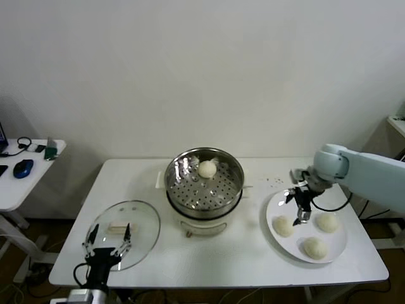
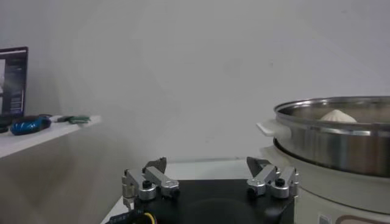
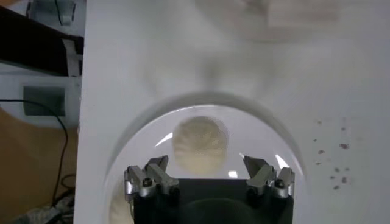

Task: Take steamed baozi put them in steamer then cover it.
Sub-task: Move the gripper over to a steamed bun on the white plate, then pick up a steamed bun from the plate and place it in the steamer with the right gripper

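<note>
Head view — three baozi [image 1: 283,226] plated (one [image 1: 207,168] steamed)

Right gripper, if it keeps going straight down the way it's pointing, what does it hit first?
Probably the baozi framed between the open right gripper's fingers, lying on the white plate; depth is hard to judge.

Table [image 1: 240,259] seen from above by head cam; steamer [image 2: 341,137] viewed side-on, low, by L wrist cam; plate [image 3: 268,131] viewed straight down, close, by R wrist cam.

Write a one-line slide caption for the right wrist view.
Open right gripper poised above a steamed baozi on the white plate.
</note>
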Robot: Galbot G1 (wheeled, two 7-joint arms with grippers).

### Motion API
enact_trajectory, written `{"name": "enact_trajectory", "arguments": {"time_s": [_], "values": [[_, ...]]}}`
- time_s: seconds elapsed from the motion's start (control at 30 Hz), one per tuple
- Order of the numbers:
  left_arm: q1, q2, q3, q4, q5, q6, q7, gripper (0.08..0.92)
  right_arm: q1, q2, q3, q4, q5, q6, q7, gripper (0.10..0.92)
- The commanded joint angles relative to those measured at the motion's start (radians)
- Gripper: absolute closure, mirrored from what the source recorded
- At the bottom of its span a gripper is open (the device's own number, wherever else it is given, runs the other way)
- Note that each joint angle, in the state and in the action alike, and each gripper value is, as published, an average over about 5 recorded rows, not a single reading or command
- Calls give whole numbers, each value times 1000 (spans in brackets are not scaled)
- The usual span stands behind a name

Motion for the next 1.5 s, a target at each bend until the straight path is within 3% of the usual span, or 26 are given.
{"name": "enact_trajectory", "arguments": {"time_s": [0.03,0.8,1.1,1.3,1.5], "values": [[3,0,0,1,-8,1,1,177,-131,-7,57,-29,-39,-26,5,203],[-7,4,-6,13,-39,7,1,177,-202,92,158,-151,-86,8,16,205],[-8,7,-10,13,-42,9,0,177,-199,94,161,-159,-97,18,-2,331],[-8,8,-9,11,-44,10,0,177,-140,67,149,-141,-40,13,-1,338],[-5,11,-2,4,-42,12,1,177,102,47,25,-147,64,27,-20,338]]}}
